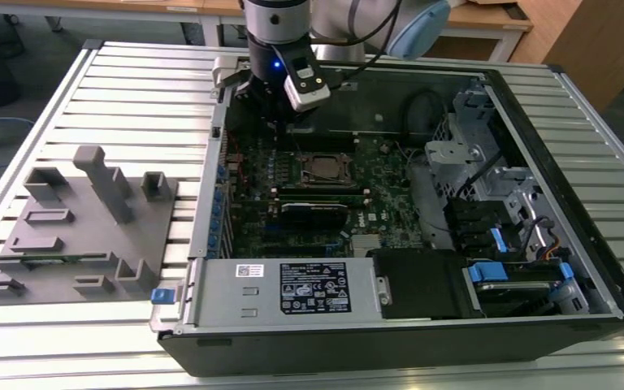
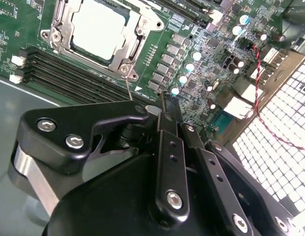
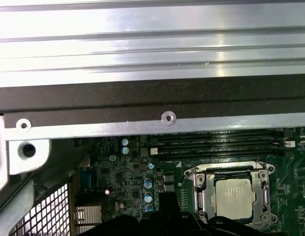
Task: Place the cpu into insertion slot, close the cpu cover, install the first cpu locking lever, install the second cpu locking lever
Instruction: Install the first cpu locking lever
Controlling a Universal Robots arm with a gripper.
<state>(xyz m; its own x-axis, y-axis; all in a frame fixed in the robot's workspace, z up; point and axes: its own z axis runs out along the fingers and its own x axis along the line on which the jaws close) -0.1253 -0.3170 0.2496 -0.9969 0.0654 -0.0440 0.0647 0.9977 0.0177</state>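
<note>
- The cpu (image 2: pixel 99 28) lies flat in its socket on the motherboard (image 2: pixel 201 59). Its dull silver top is level and partly visible in both wrist views.
- The cpu cover (image 2: pixel 138 35) is down over the socket, and its thin silver frame rings the chip on all sides, so I judge the first two steps done.
- A thin metal rod (image 2: pixel 128 84) runs from the socket's near corner toward the gripper. It looks like one of the locking levers, though I cannot tell whether it is hooked or free.
- The gripper (image 2: pixel 161 103) hangs just beside the socket, off that same corner and above the row of small capacitors (image 2: pixel 183 78). Its jaws are drawn together to a narrow tip with no gap showing, and nothing is visibly pinched between them.
- The black memory slots (image 2: pixel 69 73) run along the socket's edge nearest the gripper.
- Handling, as a judgement:
  - The chip is light and rigid, and its smooth top gives little grip. Its underside contacts are delicate, so the opposite edges are the only safe hold.
  - The cover is thin, stiff sheet metal and is best pressed on the frame rather than through the window.
  - The lever is springy, slick wire and is easiest to catch near its free end.
</note>
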